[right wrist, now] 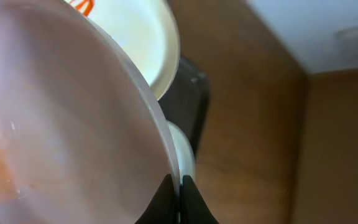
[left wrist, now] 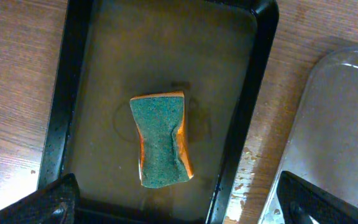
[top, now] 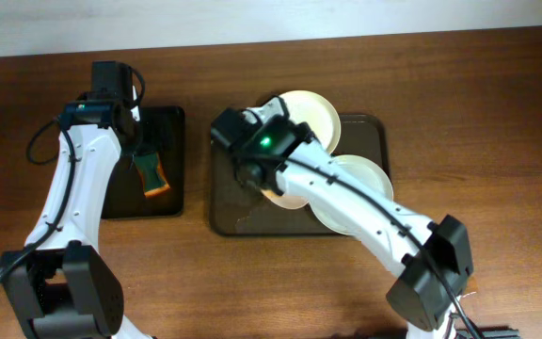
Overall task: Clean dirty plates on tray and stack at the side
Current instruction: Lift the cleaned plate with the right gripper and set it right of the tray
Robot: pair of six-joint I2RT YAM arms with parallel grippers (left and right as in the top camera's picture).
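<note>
Pinching one white plate (right wrist: pixel 61 124) by its rim, the right gripper (right wrist: pixel 179 194) is clamped on the edge and holds the plate tilted over the brown tray (top: pixel 226 218). Doing this step well probably means keeping that pinch firm and the plate steady, then closing the left gripper (left wrist: pixel 185 200) across the narrow waist of the sponge (left wrist: pixel 160 140) before any wiping. The left gripper hovers above the sponge with jaws wide apart. The green and orange sponge lies alone in the black tray (left wrist: pixel 253 93). The brown tray also contains a second plate (right wrist: pixel 135 37), smeared orange, and a third plate (right wrist: pixel 184 146) partly under the raised one.
</note>
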